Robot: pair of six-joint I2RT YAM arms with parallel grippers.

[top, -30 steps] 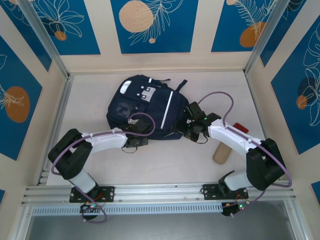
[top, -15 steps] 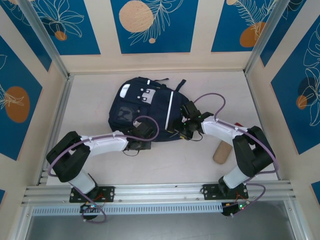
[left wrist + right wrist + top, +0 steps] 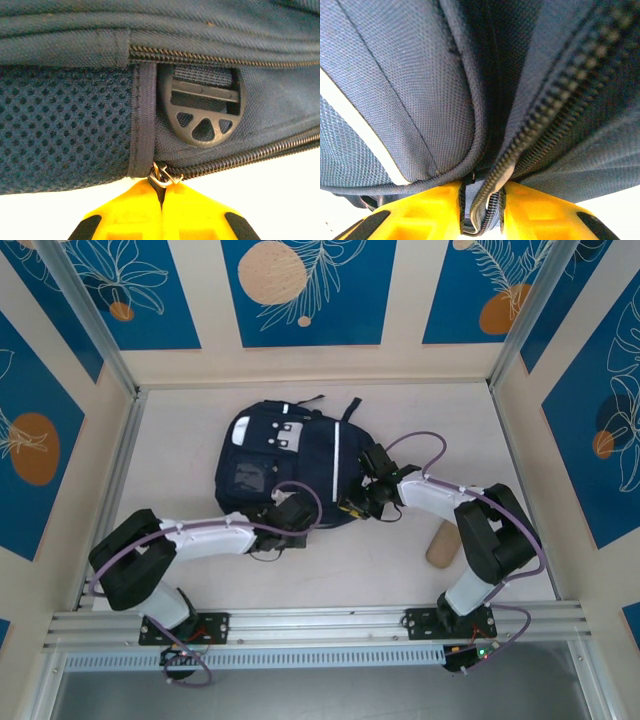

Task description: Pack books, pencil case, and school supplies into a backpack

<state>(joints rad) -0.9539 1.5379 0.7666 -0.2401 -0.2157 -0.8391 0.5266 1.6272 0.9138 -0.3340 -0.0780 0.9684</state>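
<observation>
Backpack (image 3: 285, 455) lies flat on the desk (image 3: 380, 560), left of centre and toward the far wall. Its grey patch (image 3: 283, 435) faces up and its straps (image 3: 350, 410) are at the far end. At its near edge the left gripper (image 3: 161, 189) is closed on the metal zip pull (image 3: 165, 177), its yellow fingers (image 3: 125, 210) pressed together. The pull sits at the foot of a seam between blue mesh (image 3: 65, 130) and a black buckle (image 3: 205, 112). At the near right corner the right gripper (image 3: 481, 205) is pinched on the zip tape (image 3: 520, 145), which runs with a piped fabric edge down between its fingers. A wooden cylinder (image 3: 441, 545) lies on the desk to the right, apart from the backpack and beside the right arm (image 3: 495, 540).
</observation>
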